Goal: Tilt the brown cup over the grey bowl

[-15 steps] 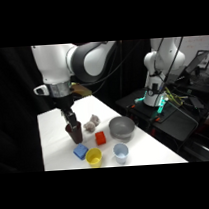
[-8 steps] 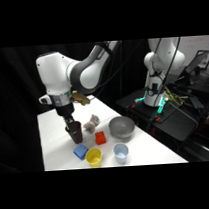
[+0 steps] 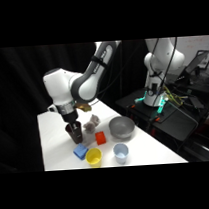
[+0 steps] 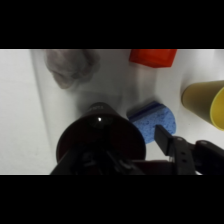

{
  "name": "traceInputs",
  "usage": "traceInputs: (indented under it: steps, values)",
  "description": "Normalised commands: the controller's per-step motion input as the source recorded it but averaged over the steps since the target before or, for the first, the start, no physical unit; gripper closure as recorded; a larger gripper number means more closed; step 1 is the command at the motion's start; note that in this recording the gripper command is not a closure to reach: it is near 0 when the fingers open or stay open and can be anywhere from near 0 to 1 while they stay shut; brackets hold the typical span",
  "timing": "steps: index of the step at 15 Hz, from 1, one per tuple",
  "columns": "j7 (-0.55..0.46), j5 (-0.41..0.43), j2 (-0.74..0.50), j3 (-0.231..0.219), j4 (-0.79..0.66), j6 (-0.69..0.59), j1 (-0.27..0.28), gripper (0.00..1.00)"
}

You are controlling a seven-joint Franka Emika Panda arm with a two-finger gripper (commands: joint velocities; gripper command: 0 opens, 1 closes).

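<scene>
While gripper (image 3: 74, 130) closes on brown cup (image 3: 74, 133), blue block (image 3: 80, 152) just beside (yellow cup (image 3: 93, 157) near), grey bowl (image 3: 121, 126) apart

No text, label or number is readable.

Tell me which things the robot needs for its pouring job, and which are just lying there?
Needed: brown cup at the gripper, grey bowl.

Just lying about: yellow cup, pale blue cup, red block, blue block, lumpy grey-white object.

Dark maroon brown cup (image 3: 74, 133), grey bowl (image 3: 121, 127), yellow cup (image 3: 93, 157), pale blue cup (image 3: 120, 152), red block (image 3: 100, 138), white table (image 3: 55, 145).
</scene>
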Motion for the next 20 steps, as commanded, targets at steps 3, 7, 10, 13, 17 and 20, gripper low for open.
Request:
traceInputs:
  steps: [3,7,10,13,17,20]
  values:
    - [-0.05,0.112,-0.06,0.051,0.01,0.02,-0.077,1.0]
    - [0.03,0.009,-0.19,-0.044,-0.03,-0.04,-0.037,0.13]
    - [0.12,-0.087,-0.38,-0.104,-0.09,-0.18,-0.002,0.13]
    - [0.11,-0.04,-0.55,-0.058,-0.14,-0.42,-0.033,0.13]
    - [0.0,0.123,-0.6,0.032,-0.25,-0.43,-0.056,0.13]
    - [-0.09,0.267,-0.64,0.06,-0.49,-0.28,-0.043,0.13]
